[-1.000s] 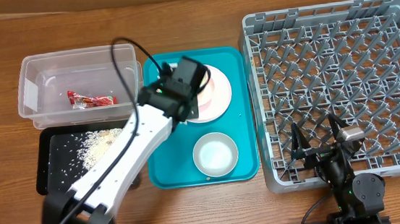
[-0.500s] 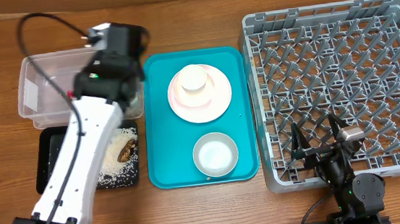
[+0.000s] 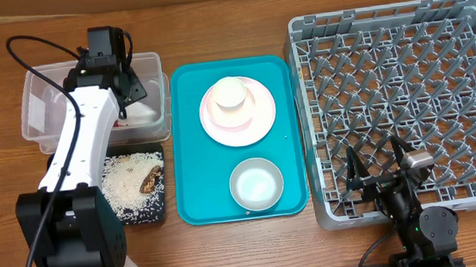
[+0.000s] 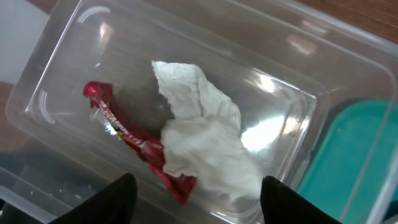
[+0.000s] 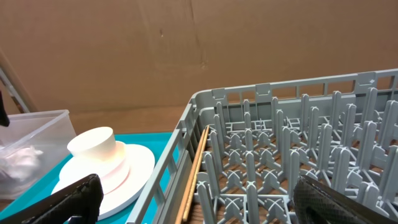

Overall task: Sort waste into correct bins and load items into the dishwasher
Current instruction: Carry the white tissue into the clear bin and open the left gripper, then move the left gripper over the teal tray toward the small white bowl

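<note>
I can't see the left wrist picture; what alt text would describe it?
A crumpled white napkin and a red snack wrapper lie in a clear plastic tub, viewed from above between the fingers of the open left gripper.

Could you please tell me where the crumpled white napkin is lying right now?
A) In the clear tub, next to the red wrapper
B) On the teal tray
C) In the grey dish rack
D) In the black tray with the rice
A: the left wrist view shows the napkin lying inside the clear tub, right against the red wrapper.
</note>
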Motion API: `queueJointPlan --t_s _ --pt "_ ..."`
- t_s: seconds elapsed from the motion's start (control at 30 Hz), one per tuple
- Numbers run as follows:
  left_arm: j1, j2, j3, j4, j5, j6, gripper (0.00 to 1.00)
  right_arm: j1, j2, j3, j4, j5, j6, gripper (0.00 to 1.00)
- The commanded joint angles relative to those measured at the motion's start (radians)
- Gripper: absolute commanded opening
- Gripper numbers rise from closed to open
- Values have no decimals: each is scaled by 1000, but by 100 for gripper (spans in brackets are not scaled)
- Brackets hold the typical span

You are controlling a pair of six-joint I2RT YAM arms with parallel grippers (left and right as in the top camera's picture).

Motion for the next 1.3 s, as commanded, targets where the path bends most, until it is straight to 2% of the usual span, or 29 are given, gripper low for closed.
queueJointPlan --t_s 0.0,0.1,0.3,0.37,0.4,0.6,0.8,1.03,1.27 --pt "-5 -56 42 2 59 15 72 -3 -10 -10 6 2 -1 100" --pt "-17 -109 57 -18 161 15 77 -3 -10 -10 6 2 -1 100" --pt "-65 -213 58 -134 414 16 79 -3 -10 -10 6 2 0 100" --pt "-88 -224 58 -193 471 15 86 -3 -10 -10 6 2 -1 100" --pt "-98 -224 58 -217 488 15 100 -3 -10 -10 6 2 -1 100" --pt "-168 -207 51 -366 482 15 100 -3 -10 -10 6 2 -1 100" --pt "-245 -205 24 -405 478 16 100 -3 -10 -10 6 2 -1 100" --pt "-351 -203 -9 -381 478 15 100 -3 -10 -10 6 2 -1 100" --pt "-435 -201 -50 -288 479 14 100 -3 -10 -10 6 2 -1 100"
